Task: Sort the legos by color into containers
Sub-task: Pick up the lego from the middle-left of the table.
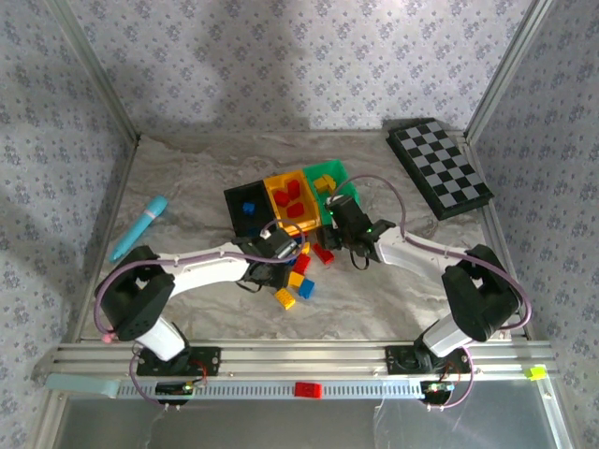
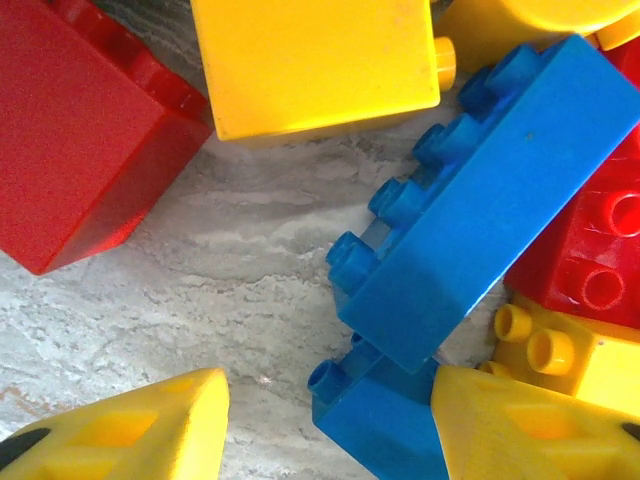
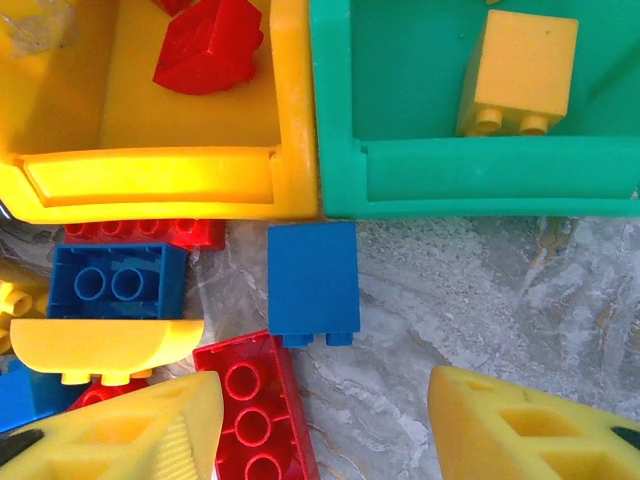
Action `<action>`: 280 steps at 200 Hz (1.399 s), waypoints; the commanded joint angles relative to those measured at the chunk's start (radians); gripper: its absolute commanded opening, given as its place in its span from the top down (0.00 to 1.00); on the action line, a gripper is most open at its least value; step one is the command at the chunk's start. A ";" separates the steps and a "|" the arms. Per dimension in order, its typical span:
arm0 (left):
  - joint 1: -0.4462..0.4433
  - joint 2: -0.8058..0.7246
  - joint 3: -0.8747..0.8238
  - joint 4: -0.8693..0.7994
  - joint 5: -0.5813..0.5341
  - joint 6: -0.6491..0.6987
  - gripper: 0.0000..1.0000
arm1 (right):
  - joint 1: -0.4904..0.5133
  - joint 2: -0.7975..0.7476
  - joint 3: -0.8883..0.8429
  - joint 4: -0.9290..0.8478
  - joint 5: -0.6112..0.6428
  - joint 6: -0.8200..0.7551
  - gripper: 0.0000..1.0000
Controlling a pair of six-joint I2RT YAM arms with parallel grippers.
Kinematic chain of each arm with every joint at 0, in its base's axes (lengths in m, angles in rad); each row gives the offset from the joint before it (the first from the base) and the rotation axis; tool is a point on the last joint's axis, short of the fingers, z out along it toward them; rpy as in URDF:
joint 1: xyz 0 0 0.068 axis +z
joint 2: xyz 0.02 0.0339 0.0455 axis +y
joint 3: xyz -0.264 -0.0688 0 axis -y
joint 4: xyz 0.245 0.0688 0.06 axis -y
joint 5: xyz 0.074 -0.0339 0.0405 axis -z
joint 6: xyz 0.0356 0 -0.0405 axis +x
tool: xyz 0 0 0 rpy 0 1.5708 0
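Note:
Three containers stand side by side: black (image 1: 245, 210), yellow (image 1: 291, 198) and green (image 1: 328, 178). Loose legos (image 1: 299, 274) lie in a pile just in front of them. My left gripper (image 1: 281, 262) hangs low over the pile, open. In the left wrist view, a small blue brick (image 2: 385, 420) sits between its jaws against the right finger (image 2: 530, 430), with a gap to the left finger. A long blue brick (image 2: 490, 190) lies just beyond. My right gripper (image 3: 325, 400) is open above the table, a red brick (image 3: 255, 410) by its left finger and a blue brick (image 3: 313, 283) ahead.
The yellow bin (image 3: 150, 190) holds red bricks (image 3: 210, 45); the green bin (image 3: 480, 185) holds a yellow brick (image 3: 520, 75). A cyan marker (image 1: 140, 227) lies at the left and a checkerboard (image 1: 440, 168) at the back right. A red brick (image 1: 307, 389) sits on the front rail.

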 commanded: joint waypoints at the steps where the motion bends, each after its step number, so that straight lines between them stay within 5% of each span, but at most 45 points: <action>1: -0.014 0.041 0.001 -0.098 -0.036 -0.010 0.43 | -0.002 -0.029 -0.013 0.001 0.018 0.009 0.42; 67: -0.064 -0.046 -0.010 -0.014 -0.032 0.039 0.27 | -0.004 -0.022 -0.010 0.011 0.007 0.009 0.42; 280: 0.023 0.185 0.133 -0.163 0.218 0.357 0.33 | -0.009 -0.093 -0.053 -0.011 0.045 0.011 0.41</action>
